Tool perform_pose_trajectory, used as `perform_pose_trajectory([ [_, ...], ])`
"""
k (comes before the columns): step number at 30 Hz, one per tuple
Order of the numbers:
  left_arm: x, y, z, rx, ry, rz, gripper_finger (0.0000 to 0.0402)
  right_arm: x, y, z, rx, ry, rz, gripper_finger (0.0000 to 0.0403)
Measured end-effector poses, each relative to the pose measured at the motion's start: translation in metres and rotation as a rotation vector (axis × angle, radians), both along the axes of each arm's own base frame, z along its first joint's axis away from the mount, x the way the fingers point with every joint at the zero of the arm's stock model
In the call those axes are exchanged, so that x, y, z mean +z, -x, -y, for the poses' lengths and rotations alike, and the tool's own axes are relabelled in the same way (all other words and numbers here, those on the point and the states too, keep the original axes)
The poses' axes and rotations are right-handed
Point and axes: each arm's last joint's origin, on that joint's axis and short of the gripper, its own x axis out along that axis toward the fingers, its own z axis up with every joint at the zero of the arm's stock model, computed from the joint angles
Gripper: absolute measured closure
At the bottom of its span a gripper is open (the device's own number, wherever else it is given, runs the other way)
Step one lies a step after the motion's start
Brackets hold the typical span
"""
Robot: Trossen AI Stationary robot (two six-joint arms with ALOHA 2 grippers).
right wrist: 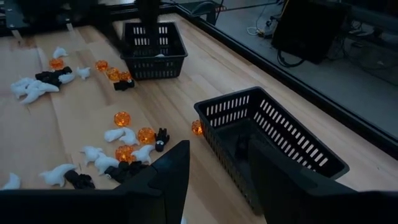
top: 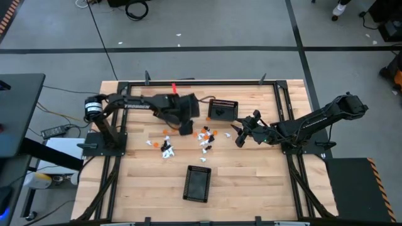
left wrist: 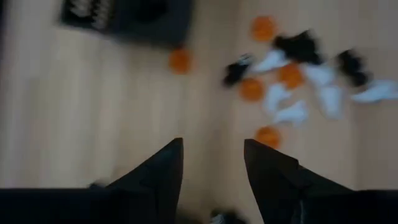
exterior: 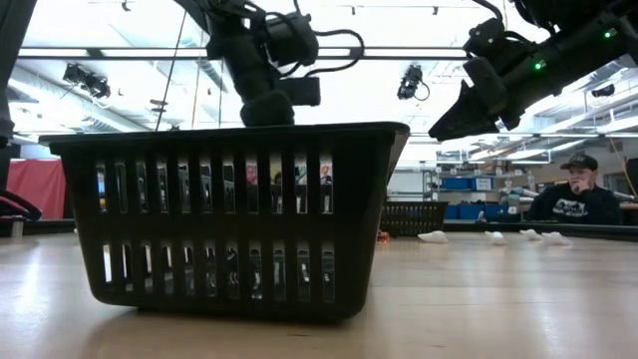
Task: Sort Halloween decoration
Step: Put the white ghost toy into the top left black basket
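Many tiny trinkets [right wrist: 118, 118] (orange, white, black) lie scattered.

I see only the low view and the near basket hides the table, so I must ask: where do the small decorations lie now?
Observer: The trinkets lie scattered mid-table between the two arms, in orange, white and black.
Operator: Does the left arm hold one?
Observer: No, the left tool is open and empty, over bare wood.
Operator: And the right arm?
Observer: The right tool is open too, nothing between its fingers, close to another basket.
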Motion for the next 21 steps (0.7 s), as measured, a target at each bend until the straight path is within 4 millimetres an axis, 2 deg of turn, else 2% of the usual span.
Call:
perform_pose_trajectory([
  [11, -0.043, -0.028, 0.041, -0.151, 0.086, -0.032, 0.0221, 0.001, -0.001, 0.000, -0.002, -0.003, 0.013, 0.0233],
  [21, -0.069, -0.040, 0.046, -0.200, 0.112, -0.041, 0.0221, 0.001, -0.001, 0.000, 0.009, -0.013, 0.016, 0.0233],
])
